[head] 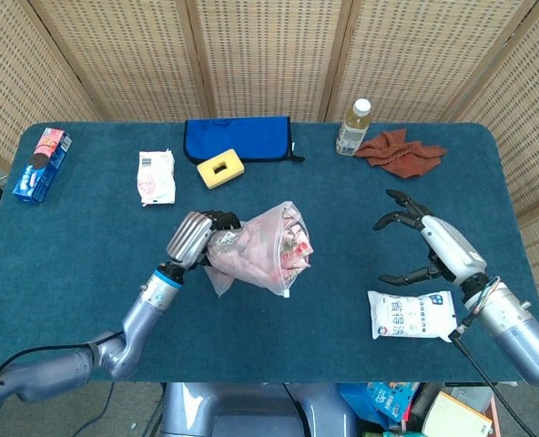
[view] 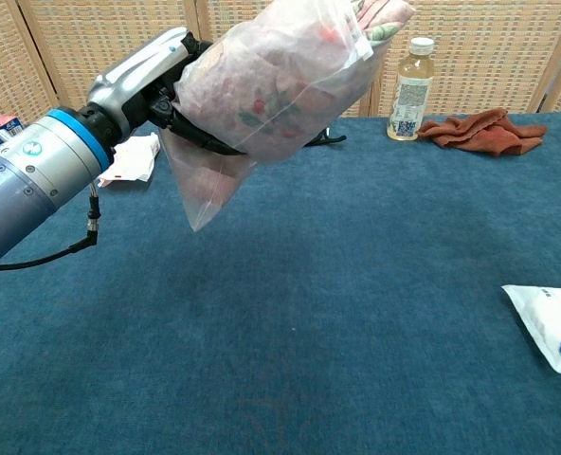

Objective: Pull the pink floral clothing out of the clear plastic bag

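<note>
Both left hand (head: 197, 241) fingers (view: 205, 144) and thumb wrap the clear plastic bag (head: 260, 250).

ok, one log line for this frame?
left hand: holds bag off table | clothing: inside, tip at mouth | right hand: open, empty, above table, right of bag | pull: not begun

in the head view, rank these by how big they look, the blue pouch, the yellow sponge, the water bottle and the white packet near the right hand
1. blue pouch
2. white packet, though it lies nearer the camera, which may inflate it
3. yellow sponge and water bottle: they look about alike here, so I would not rank them.
</note>
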`<state>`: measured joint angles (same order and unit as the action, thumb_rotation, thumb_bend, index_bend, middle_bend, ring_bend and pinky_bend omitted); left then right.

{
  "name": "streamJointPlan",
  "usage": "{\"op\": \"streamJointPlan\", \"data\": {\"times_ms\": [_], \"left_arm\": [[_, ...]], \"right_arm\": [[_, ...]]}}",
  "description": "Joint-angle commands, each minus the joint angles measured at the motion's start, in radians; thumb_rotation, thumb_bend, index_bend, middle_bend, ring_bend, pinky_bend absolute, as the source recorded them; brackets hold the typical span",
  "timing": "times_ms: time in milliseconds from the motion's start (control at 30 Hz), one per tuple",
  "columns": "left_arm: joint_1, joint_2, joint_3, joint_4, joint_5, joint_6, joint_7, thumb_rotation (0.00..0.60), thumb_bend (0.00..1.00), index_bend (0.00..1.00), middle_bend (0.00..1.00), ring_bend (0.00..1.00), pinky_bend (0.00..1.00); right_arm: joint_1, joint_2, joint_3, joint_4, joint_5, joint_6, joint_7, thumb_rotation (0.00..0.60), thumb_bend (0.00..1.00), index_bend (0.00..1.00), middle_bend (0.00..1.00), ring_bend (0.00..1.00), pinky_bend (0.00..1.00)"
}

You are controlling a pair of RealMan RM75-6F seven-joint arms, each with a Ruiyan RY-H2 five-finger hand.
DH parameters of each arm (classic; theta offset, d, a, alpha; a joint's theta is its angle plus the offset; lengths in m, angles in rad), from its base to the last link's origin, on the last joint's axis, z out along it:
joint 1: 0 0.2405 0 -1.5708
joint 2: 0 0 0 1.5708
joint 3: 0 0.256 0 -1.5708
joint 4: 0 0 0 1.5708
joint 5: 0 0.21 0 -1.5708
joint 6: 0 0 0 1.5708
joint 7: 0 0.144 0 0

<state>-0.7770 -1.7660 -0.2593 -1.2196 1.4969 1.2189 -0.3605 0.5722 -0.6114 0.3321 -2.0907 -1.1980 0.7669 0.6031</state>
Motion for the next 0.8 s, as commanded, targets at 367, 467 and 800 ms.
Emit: {"op": "streamJointPlan", "data": {"times_ms": [367, 467, 800], "left_arm": [[-0.048, -0.106, -0.045, 0.018, -0.047, 0.004, 0.065, 0.6, 0.13, 0.66, 0.57, 0.55, 0.55], [-0.059, -0.126, -0.052, 0.025, -0.055, 0.002, 0.076, 0.6, 0.13, 0.66, 0.57, 0.55, 0.55], [-0.084, -0.159, -0.074, 0.038, -0.077, -0.007, 0.091, 0.6, 0.13, 0.66, 0.57, 0.55, 0.55]], "right_arm": [[0.187, -0.001, 0.051, -0.093, 0.316, -0.119, -0.107, 0.6, 0.0, 0.34, 0.0, 0.0, 0.0], [0.208, -0.007, 0.048, -0.101, 0.361, -0.116, -0.136, 0.6, 0.0, 0.34, 0.0, 0.0, 0.0], [0.235, -0.052, 0.045, -0.109, 0.409, -0.107, -0.174, 0.6, 0.0, 0.34, 0.0, 0.0, 0.0]]}}
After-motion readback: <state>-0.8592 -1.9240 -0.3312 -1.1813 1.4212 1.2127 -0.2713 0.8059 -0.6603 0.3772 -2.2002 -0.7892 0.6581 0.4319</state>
